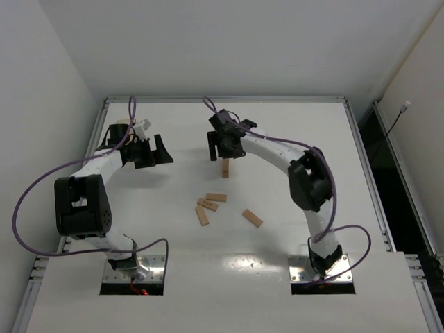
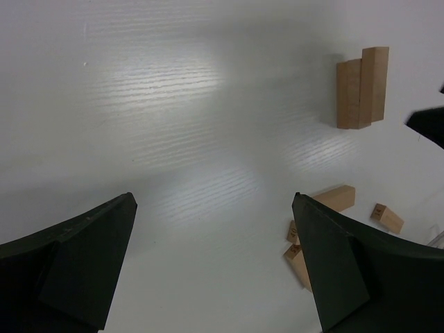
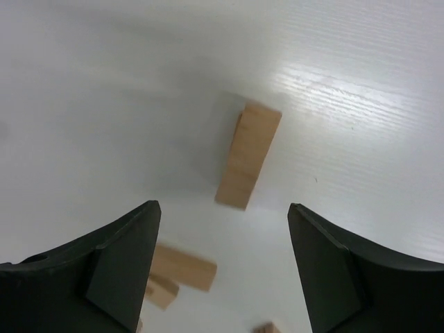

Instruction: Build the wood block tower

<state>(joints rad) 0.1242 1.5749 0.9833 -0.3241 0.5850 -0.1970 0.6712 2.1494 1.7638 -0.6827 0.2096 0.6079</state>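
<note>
My right gripper [image 3: 220, 216] is spread apart and empty, close to the upright wood block tower [image 3: 248, 156]. My left gripper [image 2: 213, 202] gapes empty, and loose blocks [image 1: 208, 203] lie nearby.

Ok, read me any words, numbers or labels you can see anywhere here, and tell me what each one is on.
Nothing here can be read.
Small dark stamps on the ends of the loose blocks, seen from the left wrist: too small to read.
Standing blocks and table: no lettering shows.
</note>
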